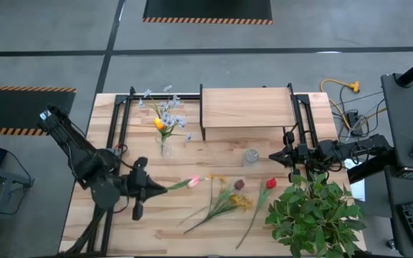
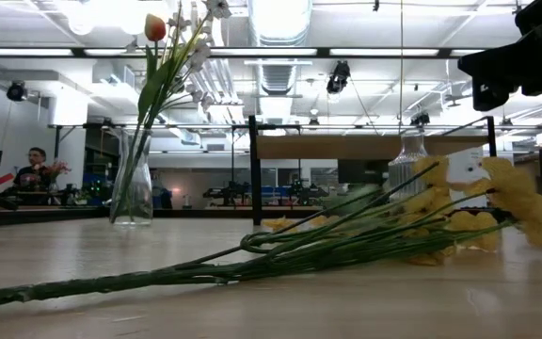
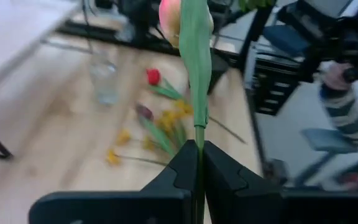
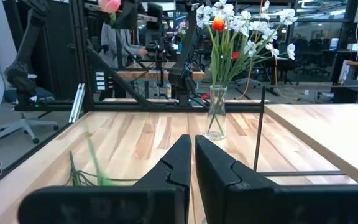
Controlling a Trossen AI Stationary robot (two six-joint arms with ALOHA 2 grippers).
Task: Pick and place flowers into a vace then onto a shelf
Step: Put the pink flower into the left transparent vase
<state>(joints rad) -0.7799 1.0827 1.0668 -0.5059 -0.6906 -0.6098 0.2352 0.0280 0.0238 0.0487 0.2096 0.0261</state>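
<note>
The left tool [image 1: 158, 188] was clamped shut on the green stem of a pink tulip [image 3: 180, 14], its pale pink-and-cream head carried out ahead of the fingertips and clear of the bench [image 1: 92, 215]. Beyond the bloom, loose flowers [image 1: 224, 201] lay flat on the boards: small yellow blossoms on long green stems, a dark red head [image 1: 239, 184] and a bright red tulip [image 1: 270, 183]. Off to one side of the left tool stood a slim glass vase [image 1: 165, 148], already holding pale blue-white sprigs and a yellow tulip [image 1: 159, 124]. The right tool [image 1: 272, 155] waited with its fingers closed on nothing, next to a second empty glass vase [image 1: 251, 157] and just in front of the shelf [image 1: 247, 107], a light wood board on thin black legs.
</note>
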